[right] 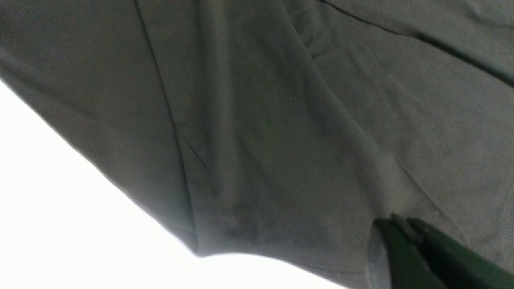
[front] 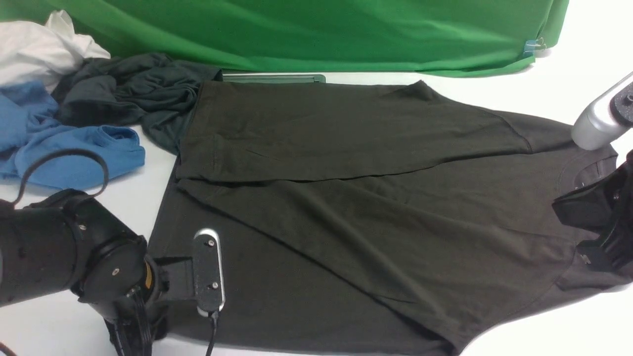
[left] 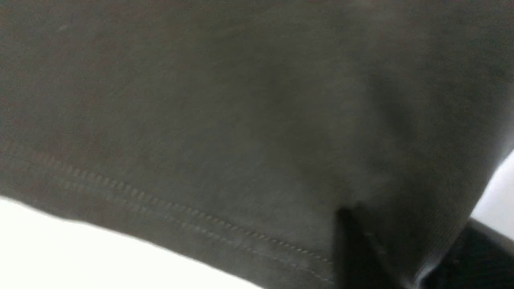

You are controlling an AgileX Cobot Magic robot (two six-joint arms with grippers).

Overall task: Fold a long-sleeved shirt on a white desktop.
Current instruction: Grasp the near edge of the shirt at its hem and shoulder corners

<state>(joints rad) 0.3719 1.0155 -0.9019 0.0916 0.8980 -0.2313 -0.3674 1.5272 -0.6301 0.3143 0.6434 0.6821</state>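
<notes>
Long-sleeved shirt [front: 346,212] lies spread across the white desktop [front: 544,338]. Left gripper [front: 136,321] sits at its hem and right gripper [front: 593,249] at its shoulder. I cannot tell how the left's jaws stand; the right's are shut.

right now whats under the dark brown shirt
White desktop shows around the dark brownish-black long-sleeved shirt; a metal-framed hatch pokes out at its far edge. Anything else beneath is hidden.

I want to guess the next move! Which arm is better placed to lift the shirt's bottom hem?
Left, probably: the left pincer sits at the long-sleeved shirt's stitched hem; the right pincer is at the collar end.
</notes>
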